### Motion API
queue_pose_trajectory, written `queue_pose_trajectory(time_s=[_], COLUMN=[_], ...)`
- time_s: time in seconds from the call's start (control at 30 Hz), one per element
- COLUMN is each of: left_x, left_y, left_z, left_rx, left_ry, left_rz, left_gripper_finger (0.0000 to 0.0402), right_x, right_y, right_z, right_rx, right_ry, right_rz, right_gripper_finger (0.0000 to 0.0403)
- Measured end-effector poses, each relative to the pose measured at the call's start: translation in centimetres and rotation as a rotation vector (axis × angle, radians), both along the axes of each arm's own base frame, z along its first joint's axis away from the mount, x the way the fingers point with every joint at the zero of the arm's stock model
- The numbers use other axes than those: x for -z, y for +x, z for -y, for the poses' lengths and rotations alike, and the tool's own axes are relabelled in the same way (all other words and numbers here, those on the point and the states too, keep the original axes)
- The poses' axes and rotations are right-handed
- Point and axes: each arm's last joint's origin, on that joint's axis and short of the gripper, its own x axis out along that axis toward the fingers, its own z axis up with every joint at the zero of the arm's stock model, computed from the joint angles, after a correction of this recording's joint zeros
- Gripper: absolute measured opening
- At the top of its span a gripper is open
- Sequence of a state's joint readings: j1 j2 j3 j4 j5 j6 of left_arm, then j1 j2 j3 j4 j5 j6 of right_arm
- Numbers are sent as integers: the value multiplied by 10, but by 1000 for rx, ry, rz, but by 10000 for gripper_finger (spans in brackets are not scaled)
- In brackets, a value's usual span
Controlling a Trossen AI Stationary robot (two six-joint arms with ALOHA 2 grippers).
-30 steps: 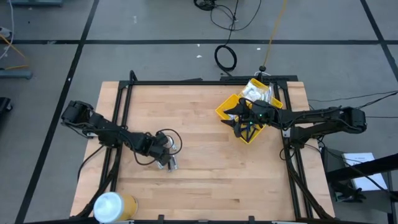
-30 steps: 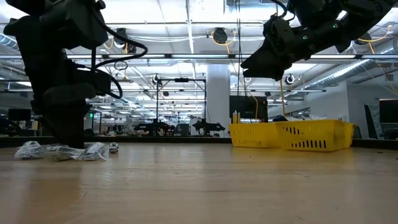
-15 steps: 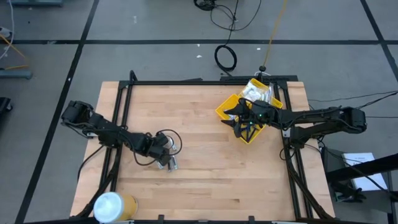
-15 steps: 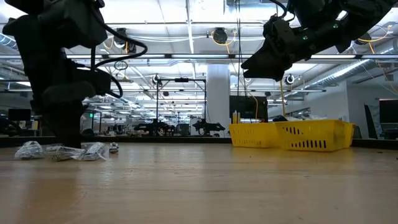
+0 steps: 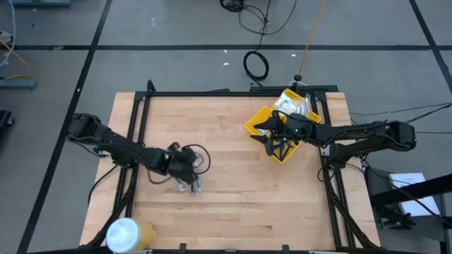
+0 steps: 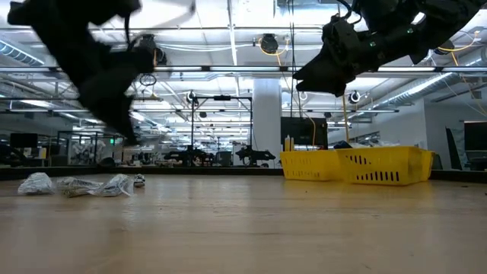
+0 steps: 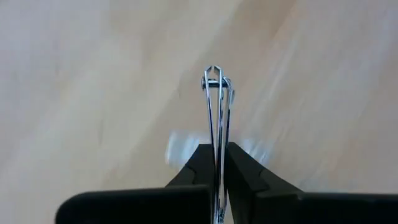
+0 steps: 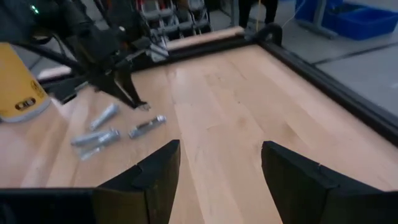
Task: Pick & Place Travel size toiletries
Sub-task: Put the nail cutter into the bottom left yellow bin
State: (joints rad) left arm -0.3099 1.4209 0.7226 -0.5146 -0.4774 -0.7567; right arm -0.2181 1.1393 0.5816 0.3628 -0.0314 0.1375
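Note:
Several small silvery tubes and packets [image 5: 193, 185] lie on the wooden table, left of centre; they also show in the low view [image 6: 76, 185] and the right wrist view [image 8: 102, 130]. My left gripper [image 5: 183, 168] hangs just above them, shut on one thin silvery toiletry [image 7: 216, 99], which I see edge-on. My right gripper [image 5: 272, 139] is open and empty above the near-left part of the yellow bin [image 5: 253, 127]. White packets [image 5: 293, 104] lie in the bin's far part. My left gripper pinches the thin silvery toiletry between its two fingers, by its lower part [image 7: 219, 127]. The item's free end sticks out past the fingertips. It is lifted clear of the table, as the right wrist view shows [image 8: 144, 107].
A big white-and-yellow cylinder [image 5: 127, 234] lies at the table's near left corner. The yellow bin [image 6: 380, 166] stands at the far right. A black frame [image 5: 233, 92] runs round the table. Bare wood lies between the pile and the bin.
My left gripper has risen from the pile of toiletries and tipped, carrying the thin silvery item clear of the table. The rest of the pile has stayed where it was.

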Motion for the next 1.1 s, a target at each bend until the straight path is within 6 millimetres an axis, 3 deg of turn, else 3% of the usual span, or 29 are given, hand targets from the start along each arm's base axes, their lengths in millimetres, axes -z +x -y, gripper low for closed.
queue_pose_trajectory(time_s=[0.27,0.43,0.73,1.1], left_x=[-51,-68,-58,-50], left_y=[41,66,91,97], left_z=[-4,-12,-31,-36], left_rx=[276,437,550,550], left_ry=[283,381,334,294], left_rz=[460,715,926,952], left_gripper_finger=[5,8,5,9], right_x=[-12,-8,1,11], right_y=[14,27,42,51], right_z=[-24,-42,-56,-66], right_rx=[-125,-199,-243,-268], right_ry=[-128,-158,-154,-162], right_rz=[177,253,365,448], right_gripper_finger=[206,205,217,217])
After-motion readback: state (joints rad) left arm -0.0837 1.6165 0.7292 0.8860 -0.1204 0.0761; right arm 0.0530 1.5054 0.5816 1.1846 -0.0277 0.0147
